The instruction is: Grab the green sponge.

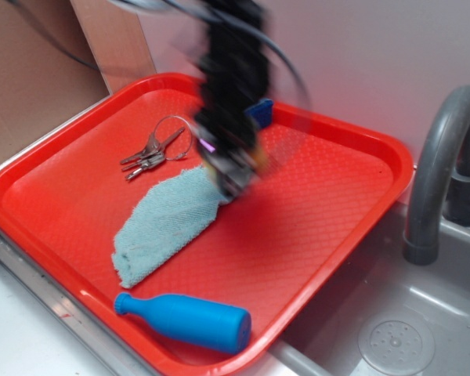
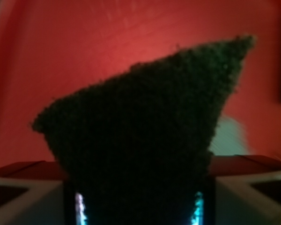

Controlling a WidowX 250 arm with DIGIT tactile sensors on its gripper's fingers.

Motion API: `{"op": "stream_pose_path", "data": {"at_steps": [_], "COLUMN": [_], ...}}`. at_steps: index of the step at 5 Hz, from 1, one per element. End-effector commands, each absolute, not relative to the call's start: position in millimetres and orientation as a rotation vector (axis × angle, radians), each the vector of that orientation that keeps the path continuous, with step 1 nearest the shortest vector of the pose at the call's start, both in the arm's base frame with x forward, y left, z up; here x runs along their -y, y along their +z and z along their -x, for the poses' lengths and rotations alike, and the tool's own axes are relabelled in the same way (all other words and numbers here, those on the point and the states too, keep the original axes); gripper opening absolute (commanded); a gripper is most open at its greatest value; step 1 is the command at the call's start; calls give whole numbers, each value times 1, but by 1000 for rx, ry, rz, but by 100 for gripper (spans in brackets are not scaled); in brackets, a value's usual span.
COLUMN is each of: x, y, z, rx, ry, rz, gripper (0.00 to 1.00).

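Exterior view: bright, even lighting; soft, short shadows under the blue bottle (image 1: 186, 319) and teal cloth (image 1: 163, 225). Pale sheen on the red tray (image 1: 329, 227) at center right and on the grey faucet (image 1: 439, 168). Heavy motion blur over the black arm (image 1: 231, 102) at upper center; static items are sharp.

Wrist view: dim, reddish cast. The green sponge (image 2: 140, 140) fills the center, dark and underexposed, its edges soft. Background tray is out of focus; a blurred pale patch sits at middle right. 2 small cyan glints at bottom center.
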State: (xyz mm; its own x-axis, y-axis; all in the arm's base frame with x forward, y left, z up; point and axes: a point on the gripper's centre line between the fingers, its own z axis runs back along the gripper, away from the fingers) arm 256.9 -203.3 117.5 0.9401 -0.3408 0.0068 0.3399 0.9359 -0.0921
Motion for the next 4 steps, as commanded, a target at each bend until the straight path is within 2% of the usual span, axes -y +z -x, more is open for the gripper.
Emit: {"op": "stream_pose_path", "data": {"at_steps": [1, 2, 3, 4], "x": [121, 100, 97, 100], "y": [208, 221, 236, 237], "z": [-207, -196, -180, -174], "rx": [144, 175, 205, 187], "ry": [-187, -106, -59, -69], "rz": [150, 132, 94, 72], "gripper": [0, 0, 0, 0]}}
